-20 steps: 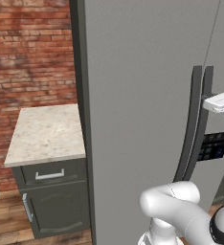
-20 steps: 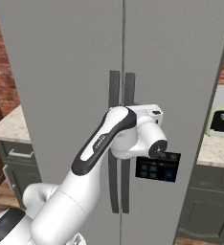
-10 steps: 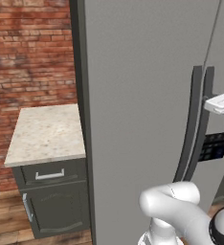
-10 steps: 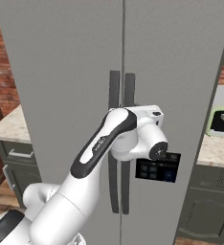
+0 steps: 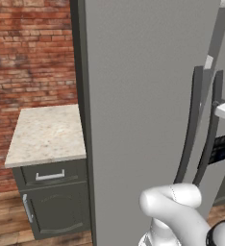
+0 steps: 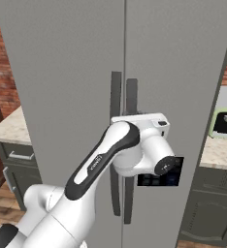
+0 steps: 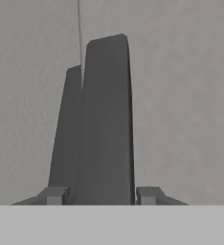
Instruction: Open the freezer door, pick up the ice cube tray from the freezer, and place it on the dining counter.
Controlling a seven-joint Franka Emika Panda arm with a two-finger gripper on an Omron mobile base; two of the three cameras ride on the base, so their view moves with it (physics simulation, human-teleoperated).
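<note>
The freezer [image 6: 193, 58] stands with the left grey door closed and the right only slightly open, so the ice cube tray is hidden; the dining counter is out of view. The freezer door is the right panel. Two dark vertical handles [image 6: 115, 92] [image 6: 131, 97] flank the seam. In the hand view my gripper [image 7: 102, 195] is open, its fingertips [image 7: 150, 195] straddling the nearer handle [image 7: 106, 119], the right tip almost touching it. Which door that handle belongs to I cannot tell. The other handle [image 7: 68, 129] lies just behind it. My white hand [image 6: 139, 120] covers the handles at mid height.
A black dispenser panel [image 6: 176, 169] sits on the right door. Left of the freezer stands a small stone-topped cabinet [image 5: 47, 134] with a drawer, against a brick wall [image 5: 32, 53]. To the right, a counter [image 6: 217, 155] carries a pale green appliance [image 6: 224, 126].
</note>
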